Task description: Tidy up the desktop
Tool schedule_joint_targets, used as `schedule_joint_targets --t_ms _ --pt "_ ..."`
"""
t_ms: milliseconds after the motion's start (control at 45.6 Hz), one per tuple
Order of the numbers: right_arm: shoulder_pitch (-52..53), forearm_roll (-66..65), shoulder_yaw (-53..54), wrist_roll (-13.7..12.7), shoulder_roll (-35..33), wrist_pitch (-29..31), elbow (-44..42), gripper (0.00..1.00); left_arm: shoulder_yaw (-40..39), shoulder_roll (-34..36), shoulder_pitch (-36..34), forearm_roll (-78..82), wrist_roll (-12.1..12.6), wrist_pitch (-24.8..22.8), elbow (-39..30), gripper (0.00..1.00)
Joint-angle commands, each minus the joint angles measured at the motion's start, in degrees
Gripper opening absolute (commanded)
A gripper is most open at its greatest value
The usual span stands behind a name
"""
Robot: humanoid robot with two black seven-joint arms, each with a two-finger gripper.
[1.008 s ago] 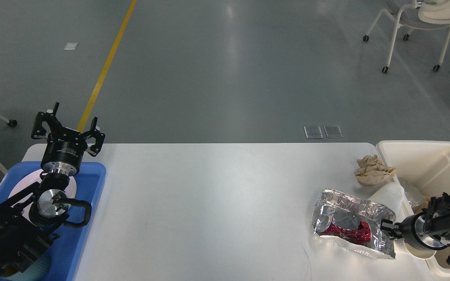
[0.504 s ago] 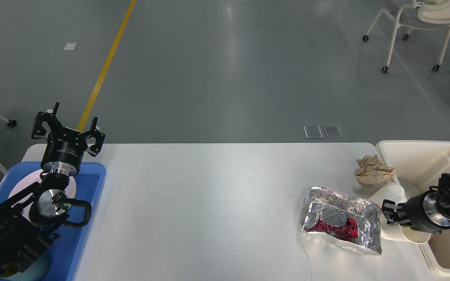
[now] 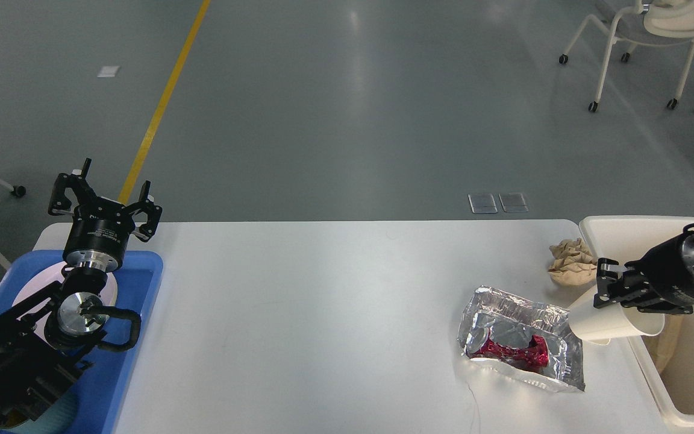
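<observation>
The white desktop (image 3: 323, 313) fills the lower part of the head view. At its right side my right gripper (image 3: 605, 284) is shut on a white paper cup (image 3: 615, 322), held on its side and raised over the table's right edge, beside the cream bin (image 3: 630, 232). Just left of the cup lies a crumpled foil tray (image 3: 518, 340) with a crushed red can (image 3: 512, 352) inside. A crumpled brown paper ball (image 3: 571, 262) rests near the bin's far corner. My left gripper (image 3: 103, 196) stands open and holds nothing, raised at the far end of the blue tray (image 3: 139, 289).
A white plate (image 3: 31, 295) lies in the blue tray under my left arm. Beyond the table, the grey floor has a yellow line (image 3: 163, 99) and a wheeled chair (image 3: 642, 42) at the far right.
My right gripper has risen and moved toward the far side with the paper cup in it. The foil tray with the can has slid a little to the left. The left arm has not moved.
</observation>
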Motion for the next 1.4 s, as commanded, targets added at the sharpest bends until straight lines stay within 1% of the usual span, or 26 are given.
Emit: schedule_joint_targets --t_ms 0,110,197,307,394,526,657,811,942,964,1052,1139,1249,1380 --pt "9.94 -0.03 0.33 -0.26 0.90 8.87 2.40 0.00 0.00 0.00 0.01 0.00 0.00 0.00 -0.01 0.97" --pt "16.97 0.06 0.25 -0.70 3.71 12.74 5.56 0.00 0.00 0.00 0.01 0.00 0.00 0.00 -0.01 0.97" --pt "20.67 0.06 0.33 -0.70 5.82 13.54 8.02 0.00 0.00 0.00 -0.08 0.00 0.00 0.00 -0.01 0.97" --pt "21.56 -0.03 0.69 -0.70 7.76 12.75 8.64 0.00 0.00 0.00 0.01 0.00 0.00 0.00 -0.01 0.97" --pt "21.03 -0.29 -0.28 -0.70 8.02 11.26 8.20 0.00 0.00 0.00 0.01 0.00 0.00 0.00 -0.01 0.97" --pt "17.43 -1.52 -4.76 -0.61 7.67 8.10 4.96 0.00 0.00 0.00 0.01 0.00 0.00 0.00 -0.01 0.97" --pt "5.67 -1.96 -7.31 -0.61 5.92 0.55 -3.56 0.00 0.00 0.00 0.01 0.00 0.00 0.00 -0.01 0.97" --pt "-11.47 -1.26 -7.05 -0.26 4.51 -9.83 -19.63 0.00 0.00 0.00 0.01 0.00 0.00 0.00 -0.01 0.97" --pt "-25.71 0.05 -3.63 -0.17 4.59 -15.54 -34.49 0.00 0.00 0.00 0.01 0.00 0.00 0.00 -0.01 0.97" --pt "-31.39 2.06 -1.45 -0.26 4.94 -17.12 -39.64 0.00 0.00 0.00 0.01 0.00 0.00 0.00 -0.01 0.97" --pt "-40.65 6.46 1.47 -0.61 5.21 -20.20 -47.67 0.00 0.00 0.00 0.01 0.00 0.00 0.00 -0.01 0.97" --pt "-46.99 9.81 2.44 -0.79 6.26 -23.19 -54.97 0.00 0.00 0.00 0.01 0.00 0.00 0.00 -0.01 0.97" --pt "-51.04 10.52 2.97 -0.70 7.14 -24.43 -59.91 0.00 0.00 -0.09 0.01 0.00 0.00 0.00 -0.01 0.97" --pt "-52.54 10.69 3.58 -0.70 8.20 -24.69 -60.18 0.00 0.00 0.00 0.01 0.00 0.00 0.00 -0.01 0.97"
